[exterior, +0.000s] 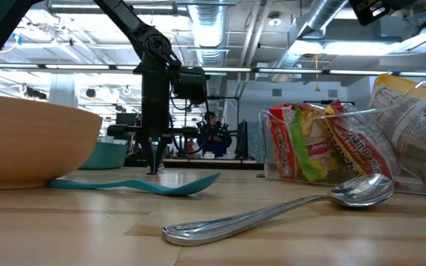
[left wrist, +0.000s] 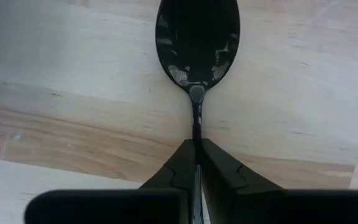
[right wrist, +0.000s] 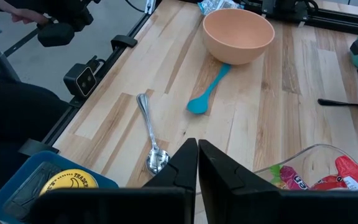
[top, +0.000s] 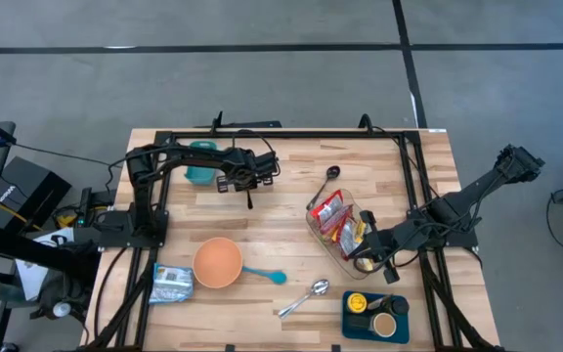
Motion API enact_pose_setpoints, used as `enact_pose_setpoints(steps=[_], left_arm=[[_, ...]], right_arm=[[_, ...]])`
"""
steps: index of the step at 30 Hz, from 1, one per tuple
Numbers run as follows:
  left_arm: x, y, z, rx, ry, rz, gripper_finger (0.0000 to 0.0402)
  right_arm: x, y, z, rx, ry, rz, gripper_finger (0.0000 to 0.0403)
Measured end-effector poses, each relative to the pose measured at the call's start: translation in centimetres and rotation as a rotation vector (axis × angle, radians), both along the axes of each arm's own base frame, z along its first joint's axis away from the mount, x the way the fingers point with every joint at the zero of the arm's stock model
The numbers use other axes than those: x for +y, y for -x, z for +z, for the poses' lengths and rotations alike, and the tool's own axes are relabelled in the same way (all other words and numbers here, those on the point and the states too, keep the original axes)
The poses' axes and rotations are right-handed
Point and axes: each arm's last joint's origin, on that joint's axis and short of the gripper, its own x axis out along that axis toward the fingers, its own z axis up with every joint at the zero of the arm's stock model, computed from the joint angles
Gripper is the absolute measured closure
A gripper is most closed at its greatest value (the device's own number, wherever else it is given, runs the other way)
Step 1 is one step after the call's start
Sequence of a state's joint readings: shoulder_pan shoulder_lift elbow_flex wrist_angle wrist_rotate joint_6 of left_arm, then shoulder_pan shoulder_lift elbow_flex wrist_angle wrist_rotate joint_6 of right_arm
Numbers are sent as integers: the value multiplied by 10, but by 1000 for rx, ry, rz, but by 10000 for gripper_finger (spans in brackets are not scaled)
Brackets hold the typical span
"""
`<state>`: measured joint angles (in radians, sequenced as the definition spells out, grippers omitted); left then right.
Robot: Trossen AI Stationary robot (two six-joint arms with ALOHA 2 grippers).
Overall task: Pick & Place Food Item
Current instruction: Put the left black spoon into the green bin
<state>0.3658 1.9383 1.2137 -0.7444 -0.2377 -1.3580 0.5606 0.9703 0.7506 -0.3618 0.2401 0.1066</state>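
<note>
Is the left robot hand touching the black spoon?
Touching. In the left wrist view, the left gripper has its fingers shut on the handle of the black spoon, with no gap showing between them.

an industrial lab hall — exposed ceiling ducts [exterior: 213, 29], concrete floor [top: 262, 88], framed workbench [top: 291, 196].

Orange bowl [top: 217, 262], teal spoon [top: 265, 275], black spoon [left wrist: 197, 43], pale striped wood table [top: 291, 225]

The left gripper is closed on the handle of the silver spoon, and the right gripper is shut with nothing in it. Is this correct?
Not fully. The left gripper is shut on the black spoon, as the left wrist view shows. The silver spoon lies untouched on the table. The right gripper is shut, empty.
</note>
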Motion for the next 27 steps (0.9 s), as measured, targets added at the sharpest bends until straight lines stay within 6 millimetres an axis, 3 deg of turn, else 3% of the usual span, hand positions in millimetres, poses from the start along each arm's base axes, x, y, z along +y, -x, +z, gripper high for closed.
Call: enact_pose_setpoints(steps=[27], left_arm=[[0, 0, 0, -1, 0, 0, 393]], right_arm=[[0, 0, 0, -1, 0, 0, 395]])
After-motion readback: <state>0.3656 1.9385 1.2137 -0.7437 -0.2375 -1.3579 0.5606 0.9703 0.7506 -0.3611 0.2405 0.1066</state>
